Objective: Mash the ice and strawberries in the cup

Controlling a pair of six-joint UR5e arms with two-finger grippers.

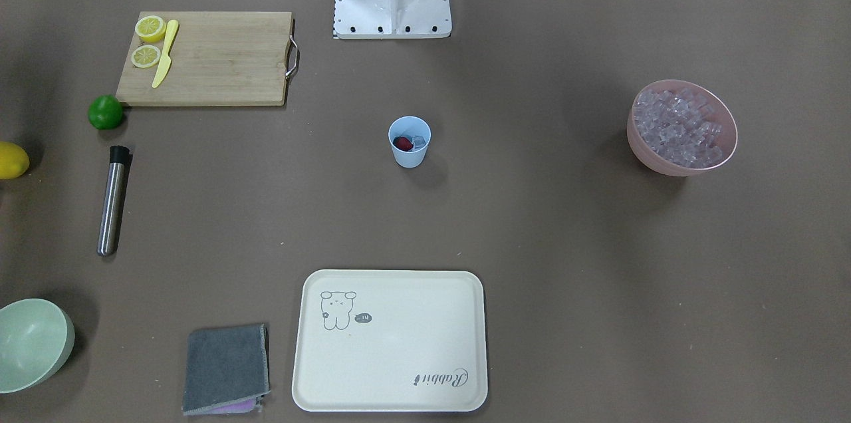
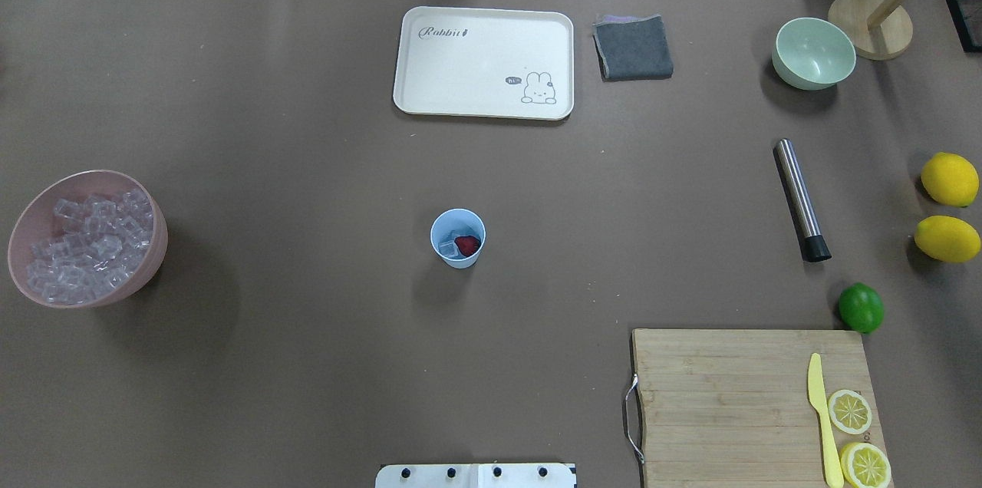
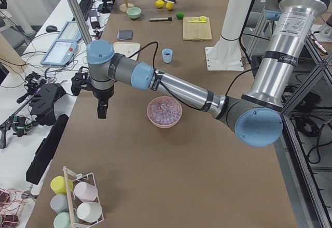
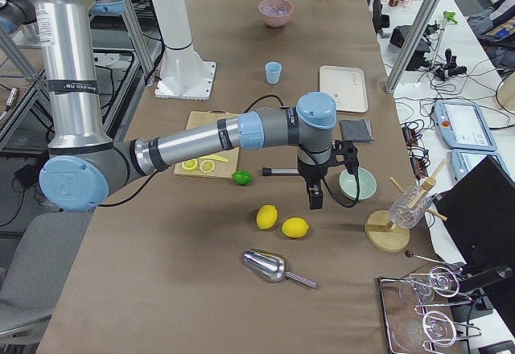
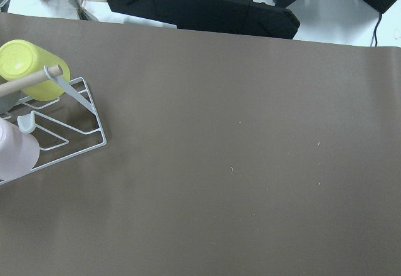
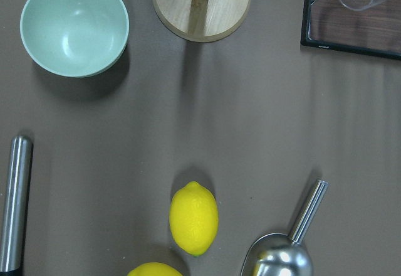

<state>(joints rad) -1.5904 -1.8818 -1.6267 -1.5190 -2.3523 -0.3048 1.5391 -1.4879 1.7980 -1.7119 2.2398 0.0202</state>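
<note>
One tray (image 1: 392,370); one cup (image 1: 408,157) holding one strawberry (image 1: 401,142), ice (image 1: 418,141).

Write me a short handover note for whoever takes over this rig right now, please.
Left gripper: in the air beyond the pink bowl, nothing visible in it; open or shut unclear.
Right gripper: in the air near the lemons, likewise.
Cup stands mid-table with strawberry and ice inside.
Loading seems done; mashing not begun.
Left: probably grasp the steel muddler lying on the right side and mash.
</note>
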